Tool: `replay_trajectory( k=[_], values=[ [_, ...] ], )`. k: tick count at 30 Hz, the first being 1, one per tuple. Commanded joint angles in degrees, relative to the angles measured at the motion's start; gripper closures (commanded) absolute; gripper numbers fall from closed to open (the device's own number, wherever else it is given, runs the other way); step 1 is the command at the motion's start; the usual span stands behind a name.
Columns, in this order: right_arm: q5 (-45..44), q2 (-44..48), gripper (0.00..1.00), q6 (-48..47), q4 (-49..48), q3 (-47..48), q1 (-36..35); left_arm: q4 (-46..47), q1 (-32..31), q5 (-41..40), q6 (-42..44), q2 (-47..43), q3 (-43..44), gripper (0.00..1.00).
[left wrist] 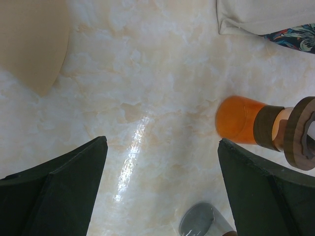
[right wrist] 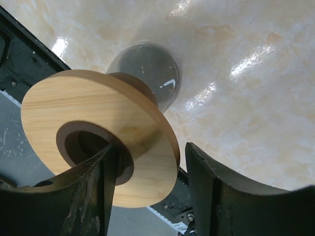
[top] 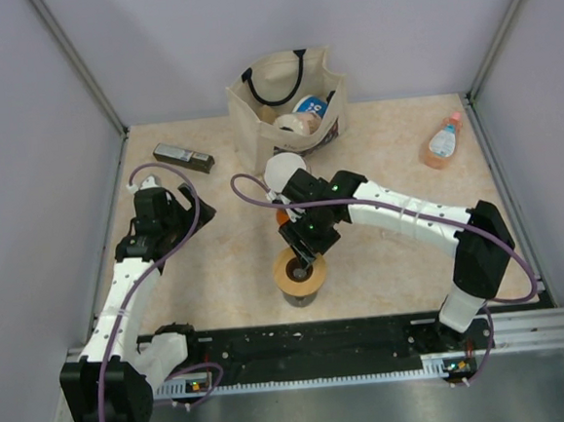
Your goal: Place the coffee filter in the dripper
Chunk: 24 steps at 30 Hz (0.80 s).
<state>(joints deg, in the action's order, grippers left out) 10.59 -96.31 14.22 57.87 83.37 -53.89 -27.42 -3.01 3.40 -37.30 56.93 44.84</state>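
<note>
— Top external has the white filter (top: pixel 284 169) sitting just in front of the bag (top: pixel 255 115), on top of the orange container.
— And the dripper (right wrist: pixel 135 82)?
— Right wrist view, I think: the pinkish-brown piece under the tan ring (right wrist: pixel 98 108), on top of the beaker (right wrist: pixel 157 69). It's well apart from the filter.
— Right gripper (right wrist: pixel 150 146)?
— Slack around the ring. One finger is in the hole, the other is just off the rim with a sliver of table (left wrist: pixel 147 73) showing between.
— Left gripper (left wrist: pixel 162 142)?
— Spread wide above the table, holding nothing.
</note>
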Motion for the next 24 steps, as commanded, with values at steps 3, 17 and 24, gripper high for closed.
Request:
replay_trajectory(
  k=[3, 17, 24],
  values=[
    [1.2, 1.3, 0.37, 0.3, -2.1, 2.5, -1.0, 1.6, 0.1, -1.3, 1.0, -0.6, -0.1, 0.01],
    [-5.3, 9.8, 0.01, -0.5, -2.5, 3.9, -0.7, -0.3, 0.2, -7.7, -0.3, -1.2, 0.1, 0.01],
    [-5.4, 19.4, 0.01, 2.6, -12.4, -3.8, 8.6, -3.1, 0.3, -15.2, -3.6, -0.3, 0.9, 0.01]
  ],
)
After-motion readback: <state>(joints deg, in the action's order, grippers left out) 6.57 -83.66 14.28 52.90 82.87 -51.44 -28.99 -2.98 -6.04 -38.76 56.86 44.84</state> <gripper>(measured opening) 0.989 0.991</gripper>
